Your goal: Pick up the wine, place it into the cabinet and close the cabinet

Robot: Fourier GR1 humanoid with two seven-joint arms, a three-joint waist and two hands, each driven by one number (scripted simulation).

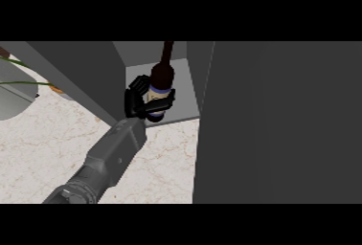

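The wine bottle (162, 76) is dark, with a cream label between blue bands and a long neck pointing toward the top of the view. It stands inside the open cabinet, over the pale cabinet floor (182, 95). My left hand (138, 101) reaches in from the lower left and is curled round the bottle's lower part, hiding some of the label. I cannot tell whether the bottle's base rests on the floor. The cabinet door (283, 119) is swung open, a broad dark panel filling the right side. My right hand does not show.
The cabinet's dark left wall (81, 67) slants down beside my left forearm (106, 158). A marbled counter (42, 143) spreads at the lower left. A grey round vessel (10, 98) with thin green leaves (25, 83) sits at the far left edge.
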